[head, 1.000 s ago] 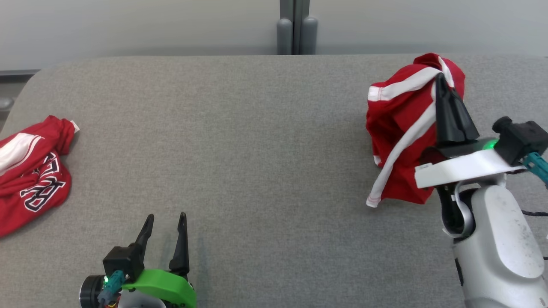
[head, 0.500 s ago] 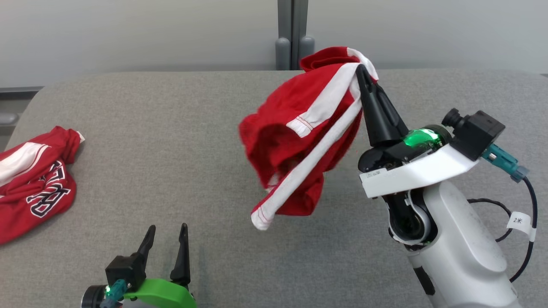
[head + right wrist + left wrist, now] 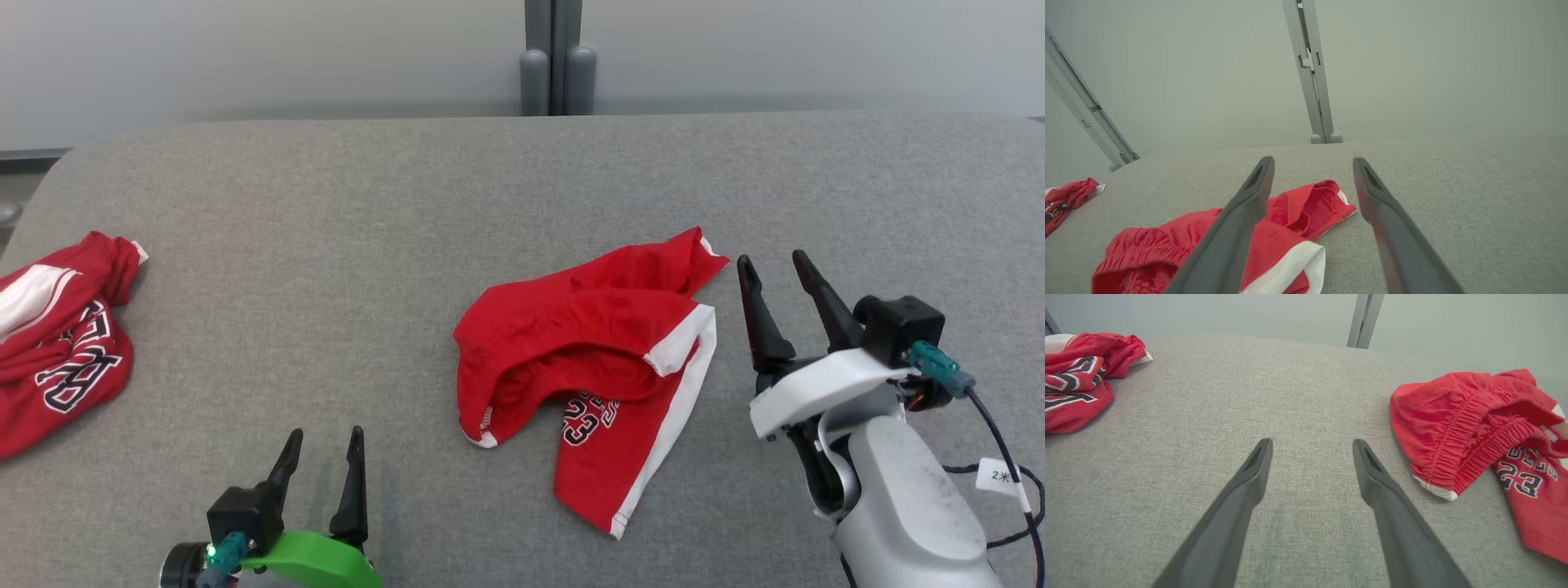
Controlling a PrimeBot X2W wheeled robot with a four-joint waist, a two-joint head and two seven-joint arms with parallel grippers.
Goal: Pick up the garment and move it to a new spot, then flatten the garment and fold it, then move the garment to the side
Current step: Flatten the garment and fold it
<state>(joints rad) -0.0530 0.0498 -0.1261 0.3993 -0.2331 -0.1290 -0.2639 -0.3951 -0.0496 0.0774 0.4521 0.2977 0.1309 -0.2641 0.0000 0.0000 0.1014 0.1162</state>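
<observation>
The garment (image 3: 596, 359) is a pair of red shorts with white side stripes and a "23" print, lying crumpled in the middle of the grey table (image 3: 408, 212). Its elastic waistband gapes toward the left wrist view, where the garment (image 3: 1478, 424) lies to the right of the fingers. My right gripper (image 3: 771, 260) is open just right of the shorts, with nothing between its fingers. From the right wrist, the garment (image 3: 1290, 228) lies below and left of that gripper (image 3: 1312, 161). My left gripper (image 3: 324, 434) stands open near the front edge; from its own wrist that gripper (image 3: 1311, 442) hangs over bare cloth.
A second red garment (image 3: 57, 343) with black and white lettering lies bunched at the table's left edge, also in the left wrist view as a red heap (image 3: 1081, 375). A grey post (image 3: 557, 57) stands behind the table's far edge. A cable (image 3: 1004, 457) hangs by the right arm.
My right gripper carried the shorts from the far right to the table's middle, then opened and let them drop. They now lie on the table. The head camera shifted slightly.
</observation>
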